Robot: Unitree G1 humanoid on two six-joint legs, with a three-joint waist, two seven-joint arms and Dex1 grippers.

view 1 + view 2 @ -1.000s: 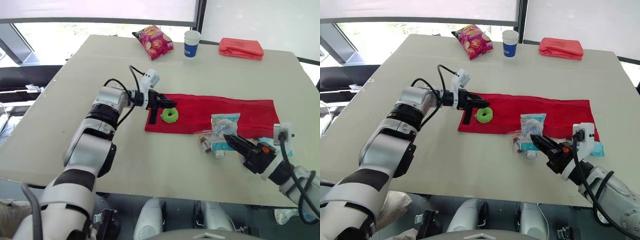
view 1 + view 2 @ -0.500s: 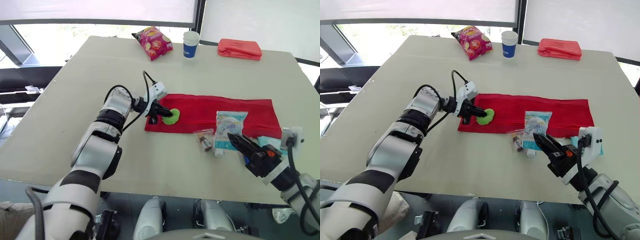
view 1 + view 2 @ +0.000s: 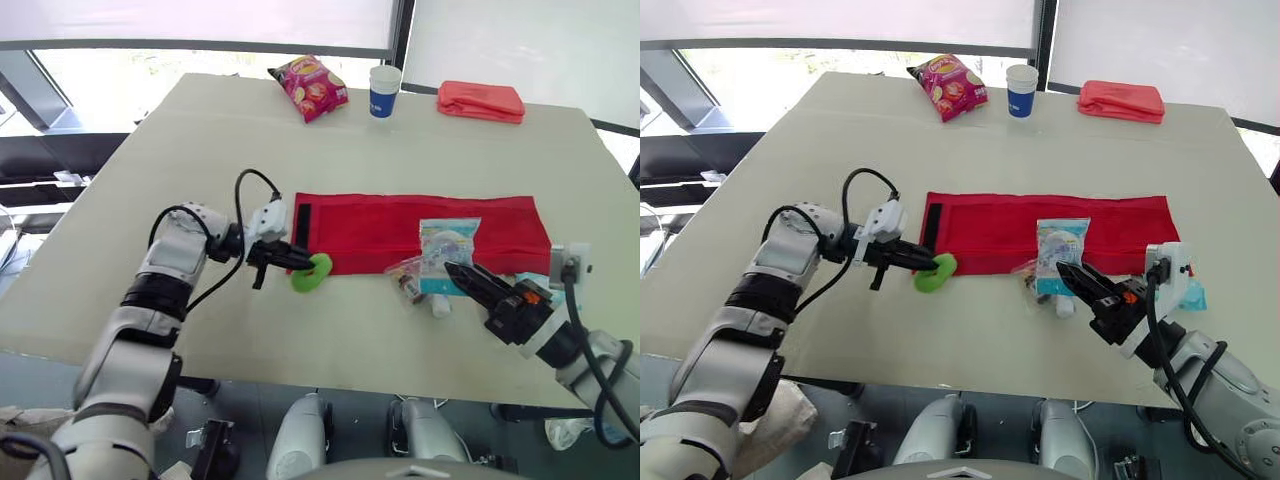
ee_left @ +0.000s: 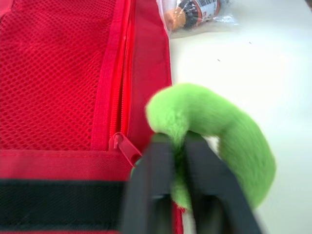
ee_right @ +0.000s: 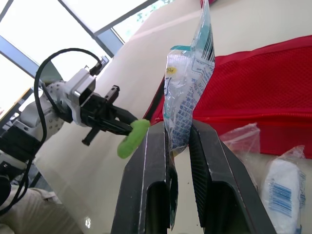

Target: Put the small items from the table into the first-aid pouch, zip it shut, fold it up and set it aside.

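The red first-aid pouch [image 3: 400,225] lies open and flat across the table, its mesh pocket and zip [image 4: 120,92] facing up. My left gripper [image 3: 298,266] is shut on a fuzzy green ring [image 3: 312,272], held just off the pouch's front left corner. My right gripper [image 3: 462,276] is shut on a clear packet with blue print [image 5: 187,95], held upright over the pouch's front edge. A small clear bag with brown and orange contents [image 3: 407,279] lies beside it on the table, and a white wrapped packet [image 5: 286,187] lies close to the right gripper.
At the far edge stand a pink snack bag [image 3: 312,84], a blue and white paper cup [image 3: 384,90] and a folded red cloth [image 3: 481,100]. The bare tabletop [image 3: 200,150] spreads to the left of the pouch.
My left gripper has drawn the green ring off the pouch's left end to the table just in front of it. The right gripper with its packet has hardly moved.
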